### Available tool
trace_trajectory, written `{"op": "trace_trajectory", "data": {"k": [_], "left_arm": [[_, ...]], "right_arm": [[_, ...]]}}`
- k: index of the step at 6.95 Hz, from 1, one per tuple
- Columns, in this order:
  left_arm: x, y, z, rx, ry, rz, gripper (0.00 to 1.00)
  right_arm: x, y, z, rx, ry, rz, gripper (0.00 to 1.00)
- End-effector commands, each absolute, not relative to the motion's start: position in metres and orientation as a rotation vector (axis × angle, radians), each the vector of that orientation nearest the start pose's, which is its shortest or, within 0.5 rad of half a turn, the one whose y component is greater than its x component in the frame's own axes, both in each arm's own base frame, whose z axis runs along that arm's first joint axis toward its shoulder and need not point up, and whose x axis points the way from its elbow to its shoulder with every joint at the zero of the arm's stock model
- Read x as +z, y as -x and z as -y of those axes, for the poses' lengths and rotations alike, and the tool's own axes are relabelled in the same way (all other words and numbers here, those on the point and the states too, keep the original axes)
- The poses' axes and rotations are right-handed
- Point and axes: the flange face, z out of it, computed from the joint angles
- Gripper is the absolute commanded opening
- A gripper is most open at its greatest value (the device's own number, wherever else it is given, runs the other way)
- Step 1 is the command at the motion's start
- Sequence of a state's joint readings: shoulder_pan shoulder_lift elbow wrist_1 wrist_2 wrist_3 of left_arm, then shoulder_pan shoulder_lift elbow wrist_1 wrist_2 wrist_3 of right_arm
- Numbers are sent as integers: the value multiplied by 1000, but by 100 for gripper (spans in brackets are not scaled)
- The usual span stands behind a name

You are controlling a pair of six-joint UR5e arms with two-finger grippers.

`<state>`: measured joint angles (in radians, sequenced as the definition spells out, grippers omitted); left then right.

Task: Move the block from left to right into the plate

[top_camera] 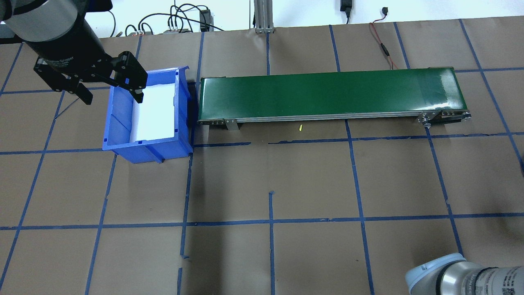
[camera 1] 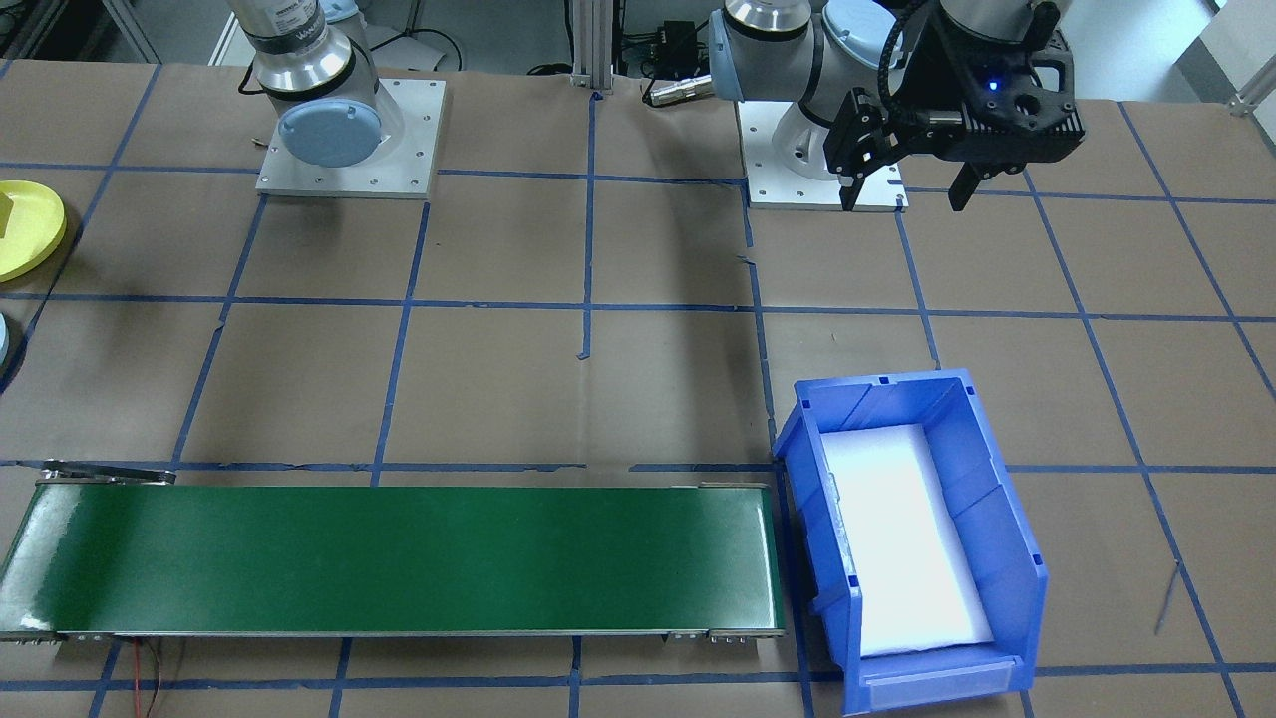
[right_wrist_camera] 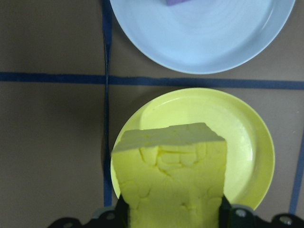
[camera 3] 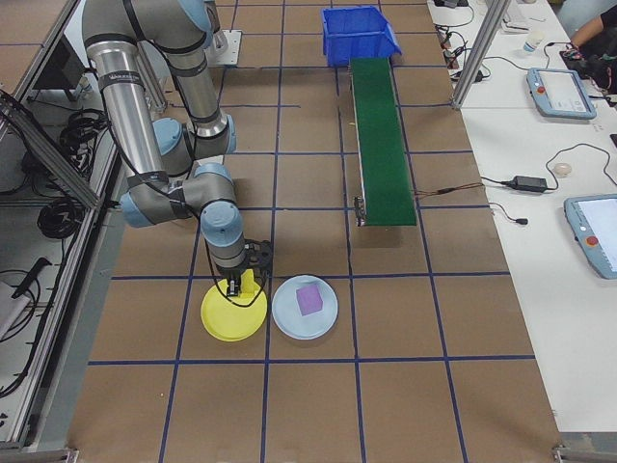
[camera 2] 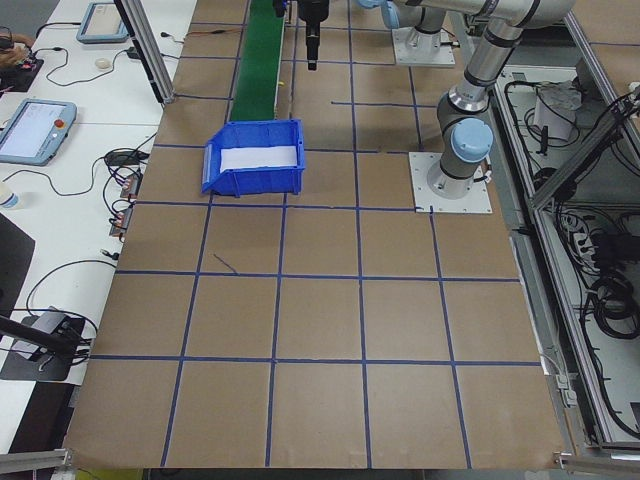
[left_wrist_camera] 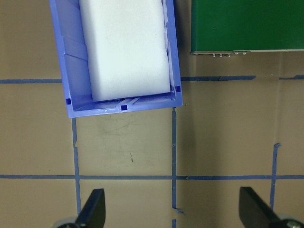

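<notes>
A yellow foam block sits between my right gripper's jaws, which are shut on it. It hangs over the near part of the round yellow plate. From the right side, that gripper points down at the plate with the block in it. The front-facing view shows only the plate at its left edge. My left gripper hangs open and empty near the blue bin, and the overhead view shows this gripper beside the bin's left wall.
A light blue plate holding a purple block lies right beside the yellow plate. The blue bin has a white foam pad inside. A long green conveyor belt runs from the bin along the table's far side.
</notes>
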<state>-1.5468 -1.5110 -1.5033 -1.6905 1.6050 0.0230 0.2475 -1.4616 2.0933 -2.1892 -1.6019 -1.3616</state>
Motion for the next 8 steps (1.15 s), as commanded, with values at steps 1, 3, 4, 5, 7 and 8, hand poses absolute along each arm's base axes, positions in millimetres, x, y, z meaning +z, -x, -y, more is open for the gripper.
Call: {"op": "trace_trajectory", "data": {"k": [1,3,4,5,7,8], "left_arm": [[538,119,467,-11,3,-3108,100],[538,119,467,-11,3,-3108,100],[538,119,467,-11,0,-3108,100],[538,119,467,-11,3,-3108,100],[538,119,467,-11,0,-3108,100],[538,119,467,-11,3,-3108,100]], "right_arm": [[220,436,226,52,96,-3082,100],[242,435,234,70,73,-3129,100],[267,413,272,41,101,-3167,100],[295,363,351,17,277,-3196,100],[356,252,466,5,239,-3176,100],[374,189,503,-38,193,-3199,100]]}}
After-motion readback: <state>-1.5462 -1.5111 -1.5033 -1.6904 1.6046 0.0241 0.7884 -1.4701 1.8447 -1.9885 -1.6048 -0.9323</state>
